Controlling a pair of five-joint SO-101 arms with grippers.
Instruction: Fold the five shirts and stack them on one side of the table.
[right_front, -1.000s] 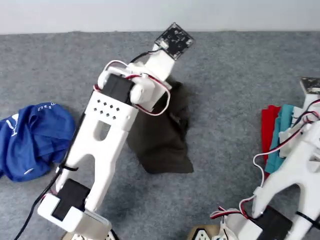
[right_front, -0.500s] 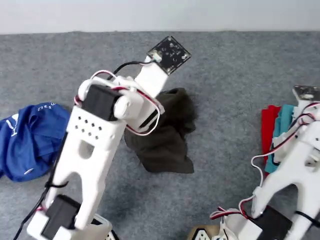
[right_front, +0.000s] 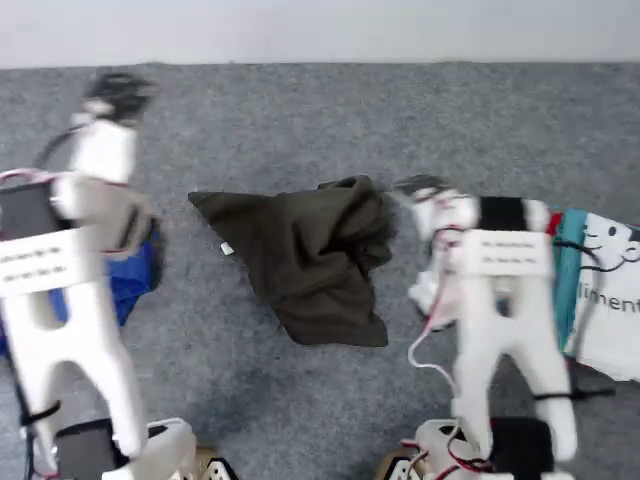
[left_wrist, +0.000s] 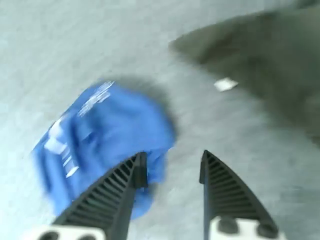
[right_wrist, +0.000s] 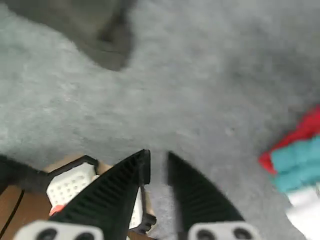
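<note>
A dark olive shirt (right_front: 310, 250) lies rumpled mid-table, one flap with a white tag (right_front: 227, 249) spread to the left. A crumpled blue shirt (right_front: 135, 280) lies at the left, partly behind my left arm (right_front: 60, 250). In the left wrist view my left gripper (left_wrist: 172, 157) hangs open and empty above the blue shirt (left_wrist: 100, 135), with the olive shirt (left_wrist: 265, 55) farther off. My right arm (right_front: 495, 260) stands just right of the olive shirt. My right gripper (right_wrist: 157, 154) shows a narrow gap, holding nothing, over bare carpet, with the olive shirt (right_wrist: 85, 30) beyond.
Red (right_front: 553, 222), teal (right_front: 565, 270) and printed white (right_front: 610, 290) shirts are stacked at the right edge. Both arm bases sit at the front edge, with a perforated white part (right_wrist: 70, 185) there. A pale wall (right_front: 320, 30) bounds the far side of the grey carpet (right_front: 300, 120).
My left arm swung left from over the olive shirt to above the blue one, leaving an olive flap spread leftward. My right arm moved left off the stack, uncovering the white shirt.
</note>
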